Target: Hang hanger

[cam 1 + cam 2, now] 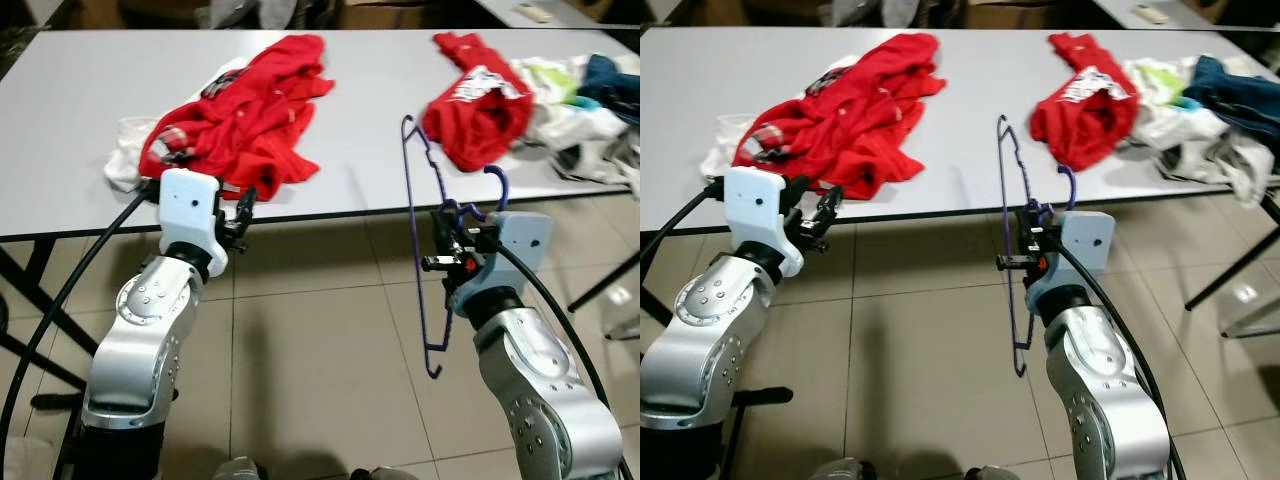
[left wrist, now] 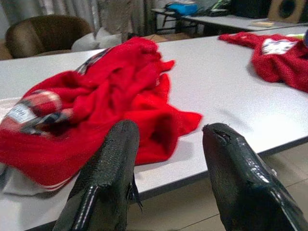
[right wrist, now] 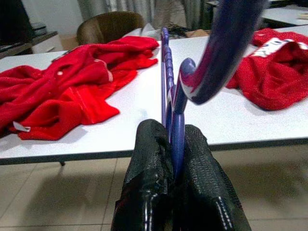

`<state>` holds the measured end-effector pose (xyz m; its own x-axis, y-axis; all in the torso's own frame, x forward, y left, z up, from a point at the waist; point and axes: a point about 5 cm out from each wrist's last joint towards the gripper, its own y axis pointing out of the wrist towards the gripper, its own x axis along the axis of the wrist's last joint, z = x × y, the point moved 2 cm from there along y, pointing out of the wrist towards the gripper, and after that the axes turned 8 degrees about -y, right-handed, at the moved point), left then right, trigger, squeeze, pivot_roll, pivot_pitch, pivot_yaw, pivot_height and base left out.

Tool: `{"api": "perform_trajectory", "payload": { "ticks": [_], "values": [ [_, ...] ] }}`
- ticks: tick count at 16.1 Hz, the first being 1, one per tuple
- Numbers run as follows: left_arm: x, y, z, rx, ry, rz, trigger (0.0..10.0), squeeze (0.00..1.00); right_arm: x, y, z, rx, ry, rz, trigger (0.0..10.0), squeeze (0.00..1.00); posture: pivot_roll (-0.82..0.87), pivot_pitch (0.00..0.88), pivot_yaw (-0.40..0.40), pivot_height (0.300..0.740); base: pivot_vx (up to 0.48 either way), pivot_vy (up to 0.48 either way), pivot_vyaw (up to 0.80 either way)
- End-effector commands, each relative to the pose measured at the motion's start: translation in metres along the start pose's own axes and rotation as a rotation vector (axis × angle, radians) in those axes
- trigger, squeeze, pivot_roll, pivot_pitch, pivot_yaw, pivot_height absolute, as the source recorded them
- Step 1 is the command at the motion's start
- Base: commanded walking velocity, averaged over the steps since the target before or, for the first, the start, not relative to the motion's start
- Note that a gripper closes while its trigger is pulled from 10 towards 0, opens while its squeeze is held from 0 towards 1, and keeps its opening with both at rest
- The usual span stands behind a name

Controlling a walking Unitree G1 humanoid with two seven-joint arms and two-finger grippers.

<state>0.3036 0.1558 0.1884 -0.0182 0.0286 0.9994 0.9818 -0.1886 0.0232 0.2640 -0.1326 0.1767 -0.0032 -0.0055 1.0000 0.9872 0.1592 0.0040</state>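
The purple hanger is hanging on edge in front of the surface, its hook curling up beside the right hand, which is clenching it near the neck, the two black fingers pressing the thin bar from both sides. It is looking light and stiff, a slim plastic or coated frame, probably smooth enough to swivel in the grip, so the hold close to the hook seems the sensible one: it is keeping the hook free for catching a rail. The long lower part is dangling toward the floor and would likely swing if moved quickly. The left hand is hovering released at the surface's near edge, just short of a red garment. Another red garment is lying further right beside a pile of clothes.
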Motion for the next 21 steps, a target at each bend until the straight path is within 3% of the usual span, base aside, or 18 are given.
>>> {"api": "perform_trajectory", "payload": {
  "ticks": [1,4,5,6,7,8,13,16,18,21],
  "values": [
    [0.0020,0.0014,0.0006,0.011,0.001,-0.011,10.0,0.00,-0.0013,0.0002,-0.0018,0.005,0.005,0.004,10.0,0.00,0.04,0.065,-0.036,0.740,0.270,0.000,0.00],
    [0.0011,-0.0001,0.0032,0.023,-0.008,-0.013,10.0,0.00,-0.0008,0.0032,0.0036,0.043,-0.093,0.010,10.0,0.00,0.04,0.056,-0.046,0.740,0.292,0.000,0.00],
    [0.0008,-0.0005,0.0035,0.027,-0.014,-0.014,10.0,0.00,-0.0017,0.0035,0.0039,0.043,-0.089,0.011,10.0,0.00,0.04,0.053,-0.047,0.740,0.300,0.000,0.00],
    [-0.0014,-0.0008,0.0040,0.041,-0.050,0.002,10.0,0.07,-0.0016,0.0039,0.0043,0.041,-0.060,0.006,10.0,0.00,0.04,0.051,-0.046,0.740,0.296,0.000,0.00],
    [-0.0019,-0.0006,0.0040,0.041,-0.066,0.006,10.0,0.90,-0.0015,0.0040,0.0037,0.035,-0.048,0.006,10.0,0.00,0.04,0.051,-0.046,0.740,0.285,0.000,0.00],
    [-0.0020,-0.0001,0.0035,0.038,-0.075,0.005,10.0,1.00,-0.0019,0.0033,0.0013,0.026,-0.025,0.007,10.0,0.00,0.04,0.046,-0.045,0.740,0.300,0.000,0.00],
    [-0.0016,0.0022,0.0011,0.025,-0.060,-0.001,10.0,1.00,-0.0011,0.0029,-0.0008,0.019,-0.045,0.009,10.0,0.00,0.03,0.038,-0.044,0.740,0.300,0.000,0.00],
    [-0.0014,0.0020,-0.0004,0.018,-0.054,-0.003,10.0,1.00,0.0003,0.0044,-0.0022,0.009,-0.075,0.003,10.0,0.00,0.03,0.034,-0.046,0.740,0.301,0.000,0.80],
    [-0.0018,0.0020,0.0001,0.016,-0.053,-0.004,10.0,1.00,0.0007,0.0043,-0.0019,0.001,-0.014,-0.005,10.0,0.00,0.02,0.033,-0.047,0.740,0.308,0.000,0.00],
    [-0.0024,0.0027,-0.0038,0.011,-0.056,-0.006,10.0,1.00,0.0012,0.0045,-0.0045,0.001,-0.017,-0.006,10.0,0.00,0.03,0.040,-0.055,0.740,0.314,0.000,0.00]
  ]
}}
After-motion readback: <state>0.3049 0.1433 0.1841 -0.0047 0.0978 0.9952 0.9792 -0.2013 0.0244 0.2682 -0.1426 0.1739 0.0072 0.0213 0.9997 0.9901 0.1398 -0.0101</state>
